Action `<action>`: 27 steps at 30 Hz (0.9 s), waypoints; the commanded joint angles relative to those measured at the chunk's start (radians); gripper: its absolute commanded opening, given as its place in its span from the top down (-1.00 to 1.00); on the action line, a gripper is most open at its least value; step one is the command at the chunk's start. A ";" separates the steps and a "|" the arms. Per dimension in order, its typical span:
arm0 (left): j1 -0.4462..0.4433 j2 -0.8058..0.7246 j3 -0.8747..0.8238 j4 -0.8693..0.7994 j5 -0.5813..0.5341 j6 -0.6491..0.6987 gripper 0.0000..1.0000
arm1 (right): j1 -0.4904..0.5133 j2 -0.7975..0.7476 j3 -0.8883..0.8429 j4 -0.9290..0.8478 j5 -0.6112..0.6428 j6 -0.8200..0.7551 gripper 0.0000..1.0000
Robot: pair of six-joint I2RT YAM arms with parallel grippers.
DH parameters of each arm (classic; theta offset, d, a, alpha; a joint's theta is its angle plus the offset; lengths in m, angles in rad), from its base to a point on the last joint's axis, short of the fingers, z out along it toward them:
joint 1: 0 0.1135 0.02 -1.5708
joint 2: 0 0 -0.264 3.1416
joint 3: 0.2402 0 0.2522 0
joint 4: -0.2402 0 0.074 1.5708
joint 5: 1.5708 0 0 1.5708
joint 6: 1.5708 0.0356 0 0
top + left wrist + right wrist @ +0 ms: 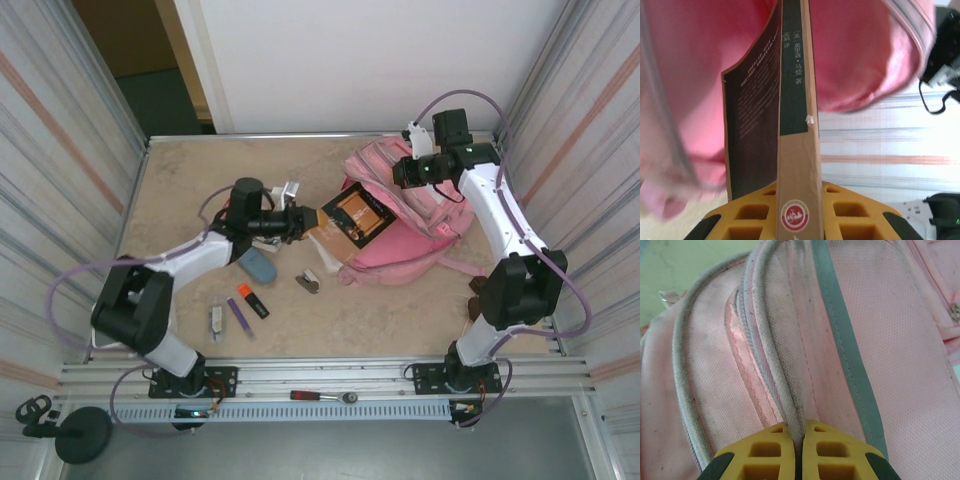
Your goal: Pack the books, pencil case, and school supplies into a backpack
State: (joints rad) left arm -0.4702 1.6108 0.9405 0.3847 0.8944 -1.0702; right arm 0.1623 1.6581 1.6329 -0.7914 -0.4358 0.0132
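The left gripper (303, 222) grasps one end of the brown-tan book (796, 100), which projects straight ahead to the pink backpack (420, 225), whose piped seam the right gripper (800, 452) clamps between closed fingers.

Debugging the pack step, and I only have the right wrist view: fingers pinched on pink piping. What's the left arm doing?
Observer: Left gripper is shut on the brown book, clamped at one end of its spine.
Operator: Where's the book relative to the bag?
Observer: In the top view its far end lies over the left part of the backpack. How far in, I cannot tell.
Operator: Anything unpacked?
Observer: Pencil case, highlighter and purple pen lie on the table, left of the backpack.
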 commanded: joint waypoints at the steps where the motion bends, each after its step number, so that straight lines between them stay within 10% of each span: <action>1: -0.022 0.120 0.123 0.223 0.060 -0.125 1.00 | -0.013 0.004 0.078 0.061 -0.181 0.050 1.00; 14: -0.077 0.550 0.571 0.140 -0.107 -0.069 1.00 | 0.004 0.072 0.108 0.050 -0.288 0.016 1.00; 19: -0.117 0.702 0.816 -0.120 -0.210 0.095 0.54 | 0.013 0.104 0.116 0.036 -0.281 -0.014 1.00; 25: -0.085 0.647 0.697 -0.065 -0.210 0.136 0.32 | 0.005 0.118 0.102 0.010 -0.248 -0.048 1.00; 27: -0.072 0.616 0.668 -0.090 -0.196 0.179 0.59 | 0.005 0.124 0.098 0.011 -0.239 -0.050 1.00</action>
State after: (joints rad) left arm -0.5690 2.3035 1.6417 0.3016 0.7078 -0.9848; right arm 0.1528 1.7821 1.6962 -0.7902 -0.6216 -0.0055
